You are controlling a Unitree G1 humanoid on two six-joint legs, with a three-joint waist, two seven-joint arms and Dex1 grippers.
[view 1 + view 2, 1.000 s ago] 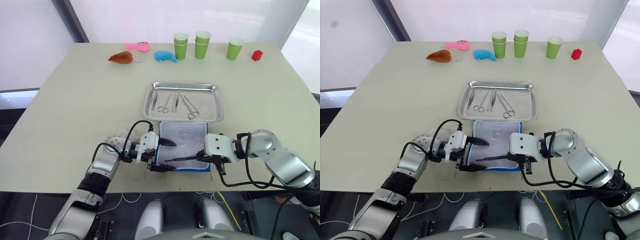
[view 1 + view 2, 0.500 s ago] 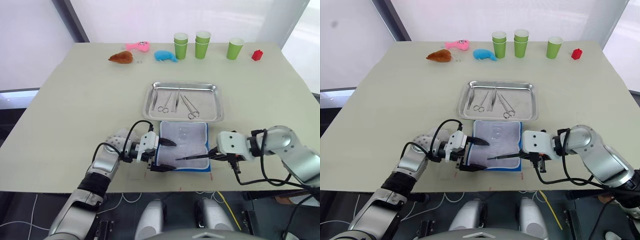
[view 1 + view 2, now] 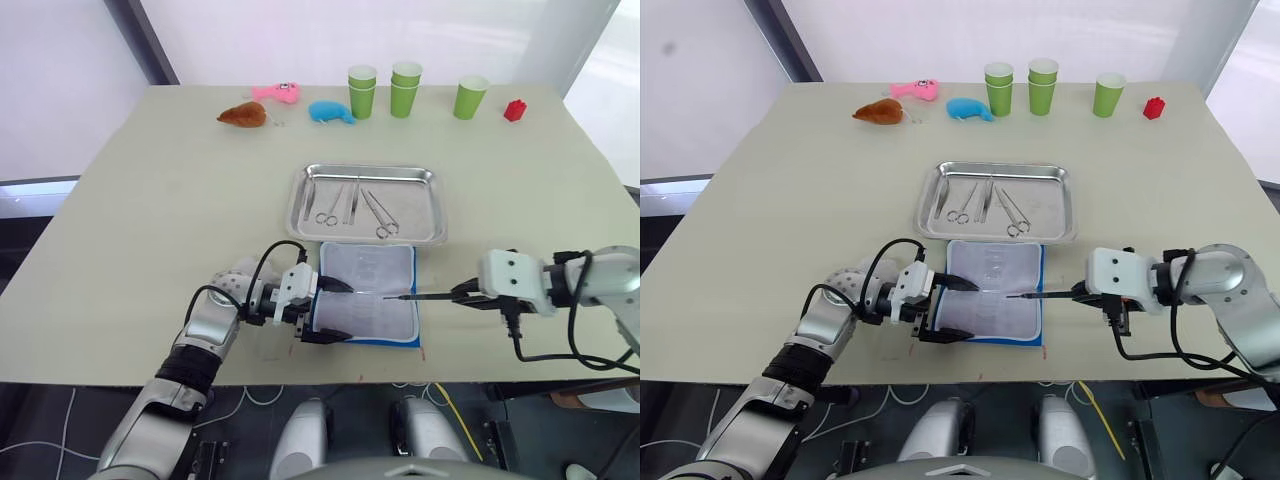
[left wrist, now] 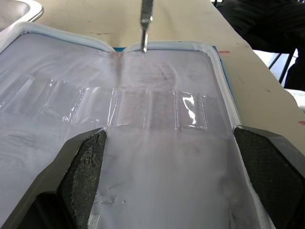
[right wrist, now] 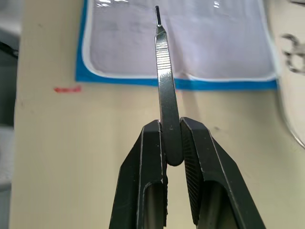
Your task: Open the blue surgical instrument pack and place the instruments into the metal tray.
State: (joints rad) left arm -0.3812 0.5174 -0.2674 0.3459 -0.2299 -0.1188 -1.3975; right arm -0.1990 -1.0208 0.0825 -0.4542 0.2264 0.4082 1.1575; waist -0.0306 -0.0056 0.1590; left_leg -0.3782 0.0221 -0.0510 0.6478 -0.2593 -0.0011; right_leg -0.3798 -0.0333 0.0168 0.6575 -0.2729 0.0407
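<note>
R claw (image 5: 172, 143) grips probe (image 5: 164, 81) (tip toward pack (image 3: 368, 306)).

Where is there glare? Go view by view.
Left wrist view: glare on the blue surgical instrument pack's clear pockets. Left eye view: the metal tray gleams; bright windows behind. Right wrist view: little glare on the instrument in the right claw.

On table: one steel tray (image 3: 296, 215), one opened blue pack (image 3: 368, 305), five green cups (image 3: 404, 88) in three stands. Three soft toys (image 3: 331, 112), one red block (image 3: 514, 110). Four tools in tray (image 3: 353, 204); one tool (image 3: 420, 296) held over pack.
</note>
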